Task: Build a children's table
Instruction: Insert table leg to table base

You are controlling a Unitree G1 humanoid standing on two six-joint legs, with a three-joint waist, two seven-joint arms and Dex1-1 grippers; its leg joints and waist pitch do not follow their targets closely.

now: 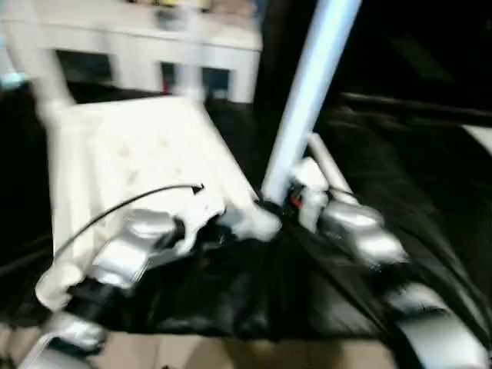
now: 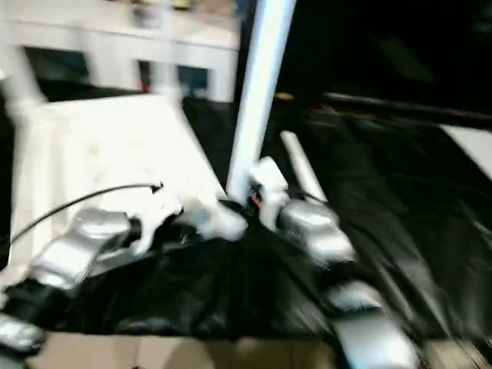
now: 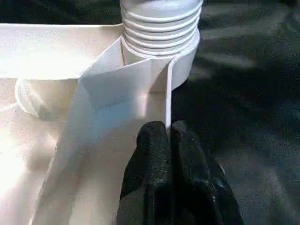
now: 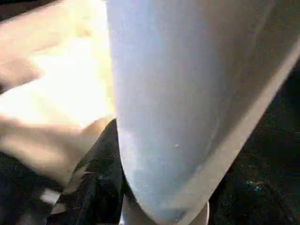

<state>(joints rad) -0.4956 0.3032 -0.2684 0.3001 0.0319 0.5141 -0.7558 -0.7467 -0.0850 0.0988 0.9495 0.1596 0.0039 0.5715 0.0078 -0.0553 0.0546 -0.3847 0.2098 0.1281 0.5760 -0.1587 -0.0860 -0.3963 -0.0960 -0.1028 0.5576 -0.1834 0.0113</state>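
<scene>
The white tabletop [image 1: 131, 154] lies underside up on the black-draped work table. A long white leg [image 1: 307, 92] rises slanted from its near right corner socket, and its threaded end [image 3: 159, 28] sits in that socket. My left gripper [image 3: 168, 133] is shut, its black fingers pinching the tabletop's thin rim [image 3: 167, 93] just below the socket. My right gripper [image 1: 288, 201] is at the leg's base, closed around the leg [image 4: 164, 93], which looms close in the right wrist view.
A second leg [image 1: 31, 54] stands at the tabletop's far left corner. Another leg [image 1: 330, 165] lies on the black cloth right of the upright one. A white cabinet [image 1: 154, 46] stands behind. A black cable [image 1: 115, 211] arcs over my left forearm.
</scene>
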